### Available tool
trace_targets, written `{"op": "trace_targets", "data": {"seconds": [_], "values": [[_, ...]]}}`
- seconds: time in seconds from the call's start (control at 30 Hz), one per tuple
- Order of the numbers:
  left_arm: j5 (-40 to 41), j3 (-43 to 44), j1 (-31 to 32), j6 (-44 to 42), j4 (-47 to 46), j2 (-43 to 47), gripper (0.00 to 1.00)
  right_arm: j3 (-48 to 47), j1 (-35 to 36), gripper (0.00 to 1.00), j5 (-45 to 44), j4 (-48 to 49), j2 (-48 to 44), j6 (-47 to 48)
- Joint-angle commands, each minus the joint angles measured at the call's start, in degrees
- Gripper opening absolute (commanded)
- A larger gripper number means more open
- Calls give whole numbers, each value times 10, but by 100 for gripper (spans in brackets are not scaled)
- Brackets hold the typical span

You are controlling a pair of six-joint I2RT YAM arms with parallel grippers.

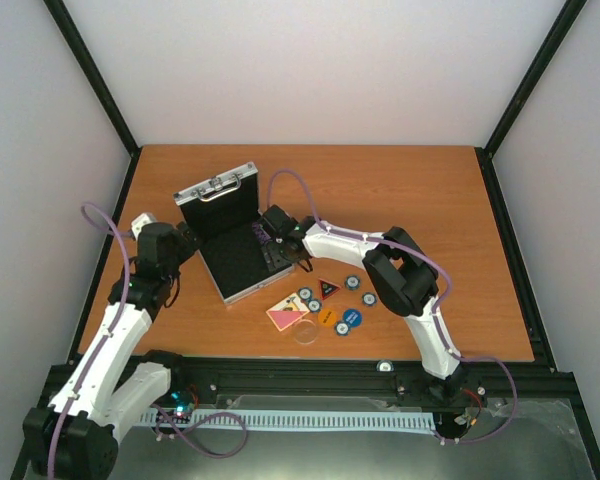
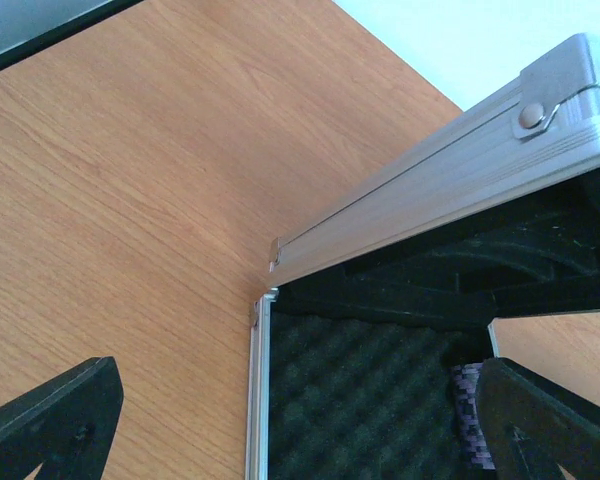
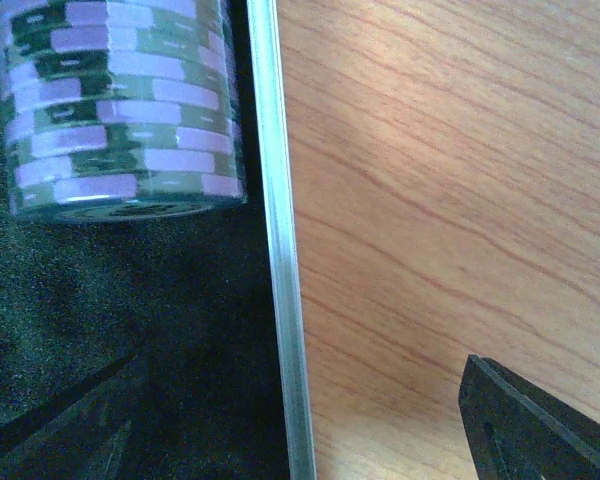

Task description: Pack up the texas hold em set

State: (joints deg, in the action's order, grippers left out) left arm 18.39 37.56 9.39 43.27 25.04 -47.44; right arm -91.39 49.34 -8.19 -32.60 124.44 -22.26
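Case [image 1: 235, 266], left hand [image 2: 300, 428] wide, right hand [image 3: 302, 432] wide

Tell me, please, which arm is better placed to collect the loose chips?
Right, probably: the right gripper, open, sits at the case's right edge, beside the loose chips; the left gripper is across the case.

the left arm [image 1: 110, 340] stood up from its base at the near left and leaned forward, its wrist bent toward the middle. the left end effector [image 1: 187, 243] pointed rightward, its fingers [image 2: 55, 420] spread fully apart and holding nothing. the right arm [image 1: 425, 310] sloped up from its base at the near right to a raised elbow, its forearm stretched leftward and low. the right end effector [image 1: 280, 232] faced down, its fingers [image 3: 540, 425] parted wide, gripping nothing.
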Motion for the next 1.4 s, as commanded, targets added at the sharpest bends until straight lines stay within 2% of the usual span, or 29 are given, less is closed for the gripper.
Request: {"op": "trace_targets", "data": {"seconds": [0.0, 0.43, 0.7, 0.97, 1.37], "values": [[-4, -5, 1, -7, 19, 10, 100, -19, -3, 86, -7, -6, -12, 5], [-1, -14, 1, -6, 20, 17, 100, -22, -3, 86, 3, 3, -47, 10], [-1, -11, 1, -7, 20, 17, 100, 14, -5, 86, -37, -6, -98, -3], [-4, -5, 1, -10, 23, 23, 100, 112, -41, 85, -73, -27, -195, -40], [-16, 12, 1, -16, 56, 45, 100, 292, -91, 73, -120, -108, -318, -109]]}}
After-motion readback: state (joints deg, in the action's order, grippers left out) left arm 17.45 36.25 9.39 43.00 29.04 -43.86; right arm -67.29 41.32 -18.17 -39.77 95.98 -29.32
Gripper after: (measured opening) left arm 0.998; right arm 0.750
